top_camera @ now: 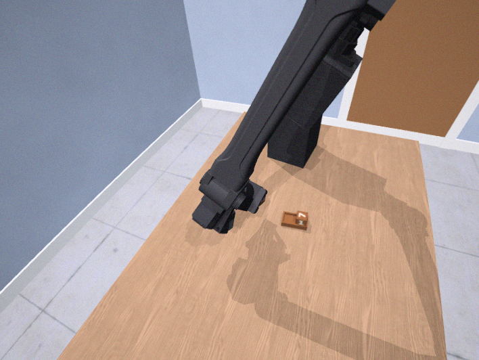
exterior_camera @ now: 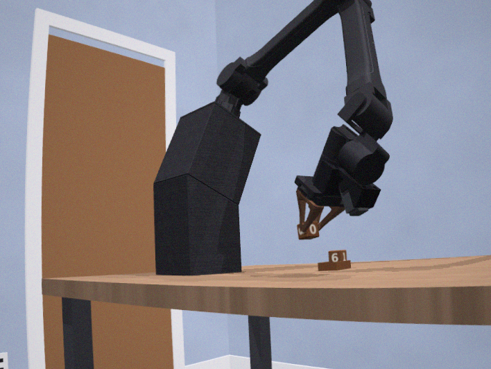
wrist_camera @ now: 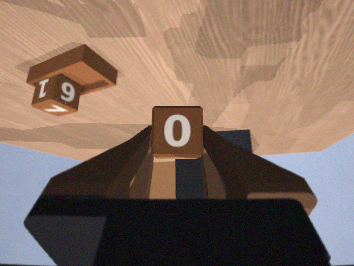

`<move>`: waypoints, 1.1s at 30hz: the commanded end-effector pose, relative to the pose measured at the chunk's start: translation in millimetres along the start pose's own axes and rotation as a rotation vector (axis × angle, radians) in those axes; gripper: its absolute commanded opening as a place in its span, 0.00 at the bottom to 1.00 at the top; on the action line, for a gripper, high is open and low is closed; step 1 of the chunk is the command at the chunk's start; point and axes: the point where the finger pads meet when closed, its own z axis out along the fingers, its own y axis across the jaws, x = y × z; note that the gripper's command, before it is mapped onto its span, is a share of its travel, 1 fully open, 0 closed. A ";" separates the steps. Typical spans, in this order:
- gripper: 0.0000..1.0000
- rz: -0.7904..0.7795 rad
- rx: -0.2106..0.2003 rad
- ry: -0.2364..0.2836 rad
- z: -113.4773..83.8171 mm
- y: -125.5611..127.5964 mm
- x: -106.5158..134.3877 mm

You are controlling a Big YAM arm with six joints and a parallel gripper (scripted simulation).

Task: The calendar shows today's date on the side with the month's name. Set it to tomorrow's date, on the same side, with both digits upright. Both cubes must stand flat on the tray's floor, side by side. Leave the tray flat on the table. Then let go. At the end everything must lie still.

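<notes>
dark gripper point(exterior_camera: 313, 227) pinched a brown cube point(wrist_camera: 177, 131) showing 0, held in the air at frame centre of the wrist view, tray point(wrist_camera: 82, 62) with the second cube point(wrist_camera: 56, 93) at upper left, resting on the wooden table point(exterior_camera: 277, 293), well apart from the held cube
</notes>
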 end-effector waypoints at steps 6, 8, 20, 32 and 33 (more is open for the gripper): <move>0.26 -0.047 0.009 0.110 -19.7 14.2 -3.1; 0.26 -0.039 0.001 0.114 -19.9 10.6 -2.8; 0.26 -0.029 -0.002 0.127 -15.6 9.1 3.0; 0.26 -0.019 0.000 0.151 2.5 6.9 -0.4; 0.26 -0.018 0.000 0.148 1.9 7.5 -1.2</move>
